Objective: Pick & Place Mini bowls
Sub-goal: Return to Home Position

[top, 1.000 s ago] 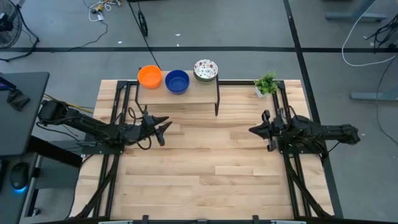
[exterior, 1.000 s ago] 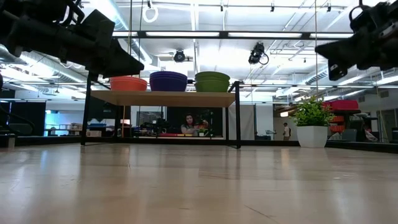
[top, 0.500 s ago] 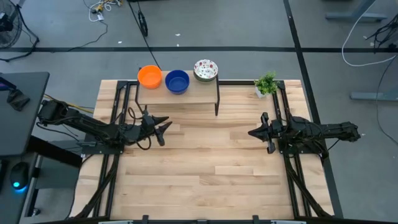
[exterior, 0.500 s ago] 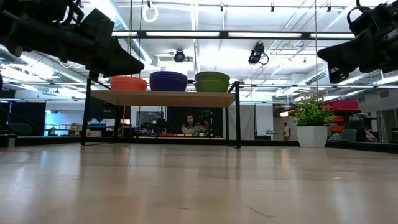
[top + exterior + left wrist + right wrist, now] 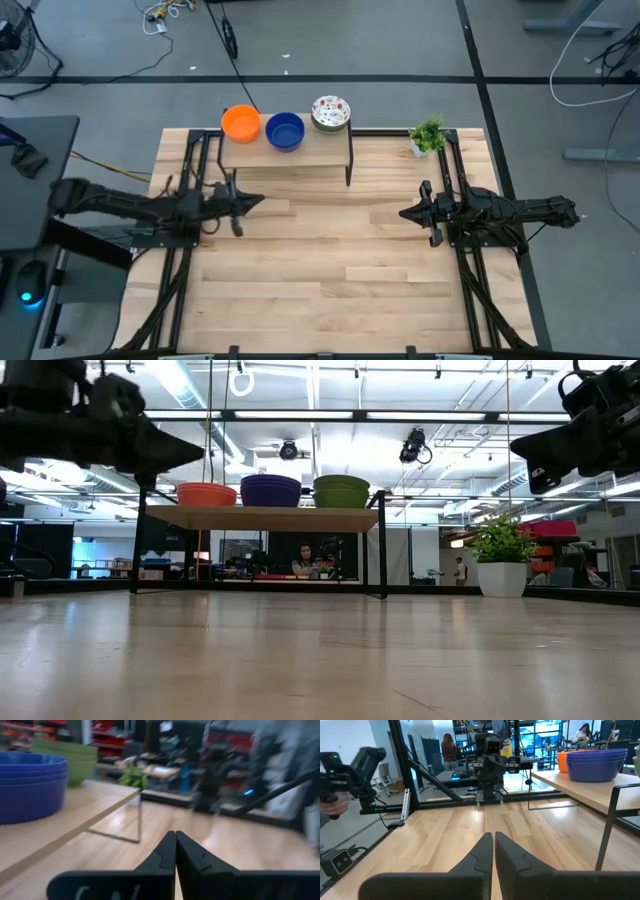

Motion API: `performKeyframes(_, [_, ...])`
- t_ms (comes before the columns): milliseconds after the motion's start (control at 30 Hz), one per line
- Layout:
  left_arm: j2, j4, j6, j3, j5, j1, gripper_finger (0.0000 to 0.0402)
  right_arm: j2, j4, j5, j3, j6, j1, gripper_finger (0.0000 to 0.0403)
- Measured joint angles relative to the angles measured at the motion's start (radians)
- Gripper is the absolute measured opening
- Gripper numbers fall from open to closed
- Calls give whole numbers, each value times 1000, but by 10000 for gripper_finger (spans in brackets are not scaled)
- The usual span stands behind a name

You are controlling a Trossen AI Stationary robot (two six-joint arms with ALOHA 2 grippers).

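Three mini bowls stand by their bases on a small wooden shelf [image 5: 300,152] at the table's far side: an orange one [image 5: 241,123], a dark blue one [image 5: 285,131] and a white speckled one [image 5: 330,112], which looks green from the side [image 5: 341,491]. In the left wrist view the blue bowls [image 5: 30,785] look stacked. My left gripper [image 5: 258,200] hovers shut in front of the shelf's left end and holds nothing. My right gripper [image 5: 405,212] hovers shut above the table's right half, pointing left, also holding nothing.
A small potted plant [image 5: 427,135] stands at the table's far right corner. The shelf rests on thin black legs [image 5: 349,165]. Black frame rails [image 5: 190,240] run along both table sides. Bare wood lies between the two grippers.
My left gripper has shut its fingers on nothing and drawn back a little toward the table's left edge. The bowls have stayed on the shelf.
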Motion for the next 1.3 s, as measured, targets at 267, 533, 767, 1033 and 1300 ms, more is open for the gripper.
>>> performKeyframes(267, [-275, -168, -9, -39, 210, 140, 2, 0, 0, 0, 0, 0, 0, 22])
performKeyframes(533, [-598, -508, 54, -39, 201, 198, 1, 0, 0, 0, 0, 0, 0, 23])
performKeyframes(767, [-671, -620, 38, -24, 252, 199, 1, 1, 3, -1, 1, -1, 0, 23])
performKeyframes(1033, [-671, -626, 28, -40, 345, 187, 1, 2, 11, -5, 1, 0, 0, 23])
performKeyframes(1300, [-655, -626, 36, -40, 305, 181, 17, 2, 13, -5, 1, 0, 0, 23])
